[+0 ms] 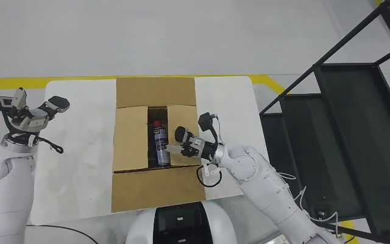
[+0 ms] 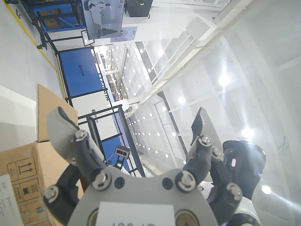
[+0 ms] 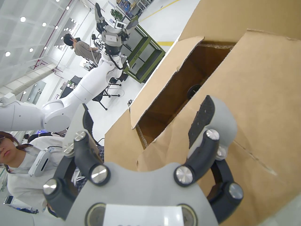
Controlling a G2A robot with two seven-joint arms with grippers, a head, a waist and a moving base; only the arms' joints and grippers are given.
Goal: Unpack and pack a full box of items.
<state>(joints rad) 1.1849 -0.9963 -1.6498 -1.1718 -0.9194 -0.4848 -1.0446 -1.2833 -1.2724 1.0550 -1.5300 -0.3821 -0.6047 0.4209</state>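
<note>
On the table (image 1: 79, 152) the box (image 1: 155, 91) stands with only its front and back flaps folded out; we judge that a pull on its right flap (image 1: 181, 119) could drag or tear it — the right gripper (image 1: 178, 141), fingers apart, is above that flap. The spray can (image 1: 161, 143) lies inside, just beside this claw — the left gripper (image 1: 40, 100), fingers spread, hangs well apart

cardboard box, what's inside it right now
A spray can with a red cap shows through the gap between the flaps. The flaps cover the rest of the inside, so anything else there is hidden.
</note>
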